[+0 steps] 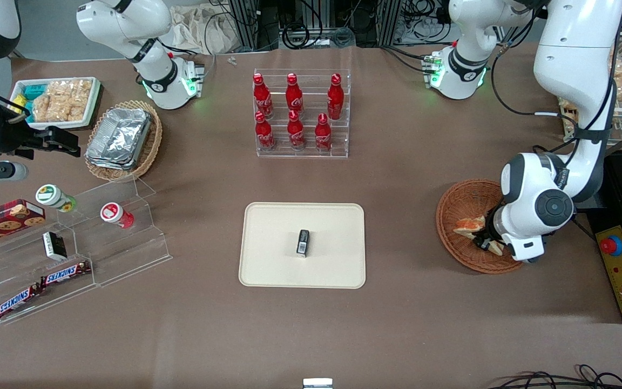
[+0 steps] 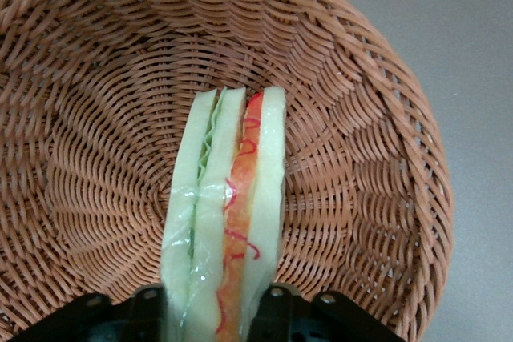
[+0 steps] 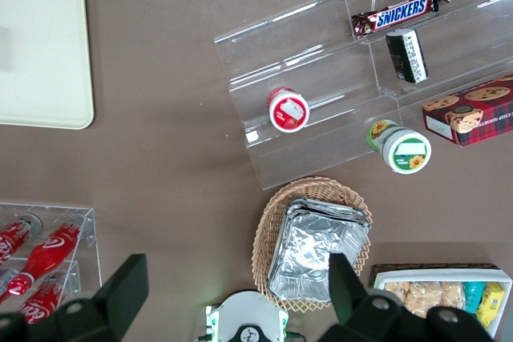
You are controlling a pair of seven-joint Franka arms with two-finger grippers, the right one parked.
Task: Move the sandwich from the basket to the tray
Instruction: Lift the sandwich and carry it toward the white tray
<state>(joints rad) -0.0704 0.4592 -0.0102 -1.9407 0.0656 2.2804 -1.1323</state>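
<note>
The clear-wrapped sandwich (image 2: 228,214), white bread with green and orange-red filling, stands on edge inside the reddish-brown wicker basket (image 2: 96,118). My gripper (image 2: 215,310) is down in the basket, its black fingers pressed against both bread faces, shut on the sandwich. In the front view the sandwich (image 1: 470,224) shows as an orange wedge in the basket (image 1: 459,205), with the gripper (image 1: 486,241) partly hidden under the arm's wrist. The cream tray (image 1: 268,259) lies at the table's middle, toward the parked arm from the basket.
A small black packet (image 1: 303,242) sits on the tray. A clear rack of red bottles (image 1: 301,113) stands farther from the camera than the tray. A control box with a red button (image 1: 621,267) lies beside the basket at the working arm's end.
</note>
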